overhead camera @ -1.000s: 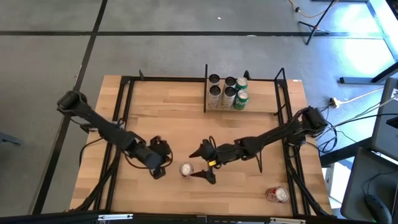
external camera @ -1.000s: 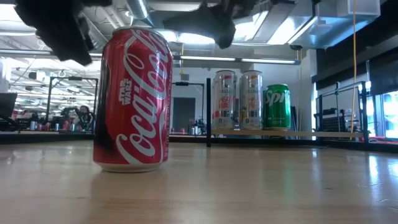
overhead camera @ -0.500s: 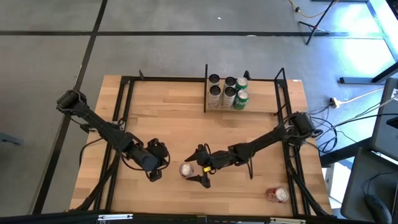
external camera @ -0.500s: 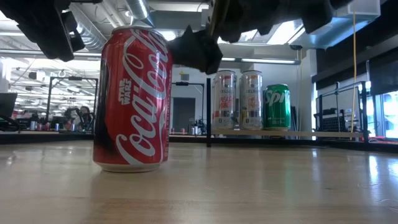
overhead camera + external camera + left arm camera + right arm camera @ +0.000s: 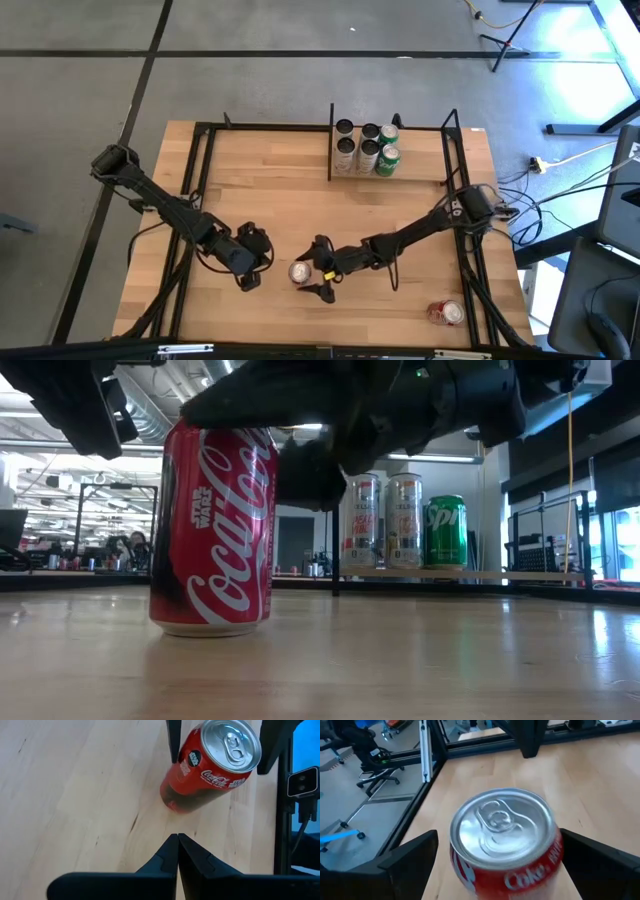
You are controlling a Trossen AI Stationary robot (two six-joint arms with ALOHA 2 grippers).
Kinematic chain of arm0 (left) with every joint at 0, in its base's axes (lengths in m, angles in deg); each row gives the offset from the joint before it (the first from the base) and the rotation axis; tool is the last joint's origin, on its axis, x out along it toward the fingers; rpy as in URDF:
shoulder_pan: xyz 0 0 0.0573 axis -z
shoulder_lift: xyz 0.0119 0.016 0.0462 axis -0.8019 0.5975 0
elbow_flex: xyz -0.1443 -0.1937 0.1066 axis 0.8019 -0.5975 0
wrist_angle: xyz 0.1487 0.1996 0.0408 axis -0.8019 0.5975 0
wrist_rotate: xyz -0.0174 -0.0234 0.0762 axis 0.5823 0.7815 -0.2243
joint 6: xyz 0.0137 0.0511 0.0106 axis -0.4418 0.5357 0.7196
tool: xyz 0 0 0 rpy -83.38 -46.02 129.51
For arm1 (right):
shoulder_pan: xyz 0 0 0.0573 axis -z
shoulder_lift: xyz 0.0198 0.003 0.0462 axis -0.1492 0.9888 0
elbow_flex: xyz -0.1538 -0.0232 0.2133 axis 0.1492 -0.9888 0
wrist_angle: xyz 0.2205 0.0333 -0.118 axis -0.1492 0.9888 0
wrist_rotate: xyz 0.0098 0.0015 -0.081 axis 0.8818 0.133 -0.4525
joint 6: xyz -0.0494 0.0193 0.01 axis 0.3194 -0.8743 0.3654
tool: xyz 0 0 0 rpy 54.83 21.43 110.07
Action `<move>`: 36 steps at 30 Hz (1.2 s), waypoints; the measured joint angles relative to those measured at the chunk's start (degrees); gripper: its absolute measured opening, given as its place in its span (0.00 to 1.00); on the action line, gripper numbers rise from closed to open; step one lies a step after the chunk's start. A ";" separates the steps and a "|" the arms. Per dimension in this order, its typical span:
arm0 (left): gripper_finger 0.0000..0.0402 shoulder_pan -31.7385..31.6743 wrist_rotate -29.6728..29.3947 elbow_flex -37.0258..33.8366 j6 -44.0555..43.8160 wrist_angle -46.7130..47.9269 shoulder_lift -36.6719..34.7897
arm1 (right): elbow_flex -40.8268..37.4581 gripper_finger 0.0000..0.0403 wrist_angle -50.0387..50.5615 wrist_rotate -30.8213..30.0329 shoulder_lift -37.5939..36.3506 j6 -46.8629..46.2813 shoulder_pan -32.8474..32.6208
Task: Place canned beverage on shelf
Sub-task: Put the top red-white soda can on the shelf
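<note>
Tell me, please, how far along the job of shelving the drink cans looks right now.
Done: six cans already stand on the shelf. In hand: the right gripper, fingers open, straddles the upright red cola can without closing on it. Left: grasping and shelving it, then the other red can near the table's front right. The left gripper waits shut nearby.

The upright red Coca-Cola can (image 5: 506,845) is glossy painted metal with a bare brushed silver lid. The light wooden desk (image 5: 75,795) shows smooth, faintly grained planks with a satin sheen. The black right end effector (image 5: 495,865) looks like matt plastic.
</note>
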 joint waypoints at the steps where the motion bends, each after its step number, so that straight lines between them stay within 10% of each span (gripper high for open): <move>1: 0.01 0.00 0.08 0.00 0.00 0.08 0.02 | 0.39 0.97 -0.46 -0.03 0.60 0.54 0.00; 11: 0.01 0.00 1.14 0.00 -0.03 2.55 0.02 | 5.05 0.68 4.82 -0.04 1.95 1.48 0.00; 36: 0.01 -3.69 4.48 0.00 1.35 3.54 -8.96 | 0.89 0.67 51.60 -8.74 -35.52 5.76 9.26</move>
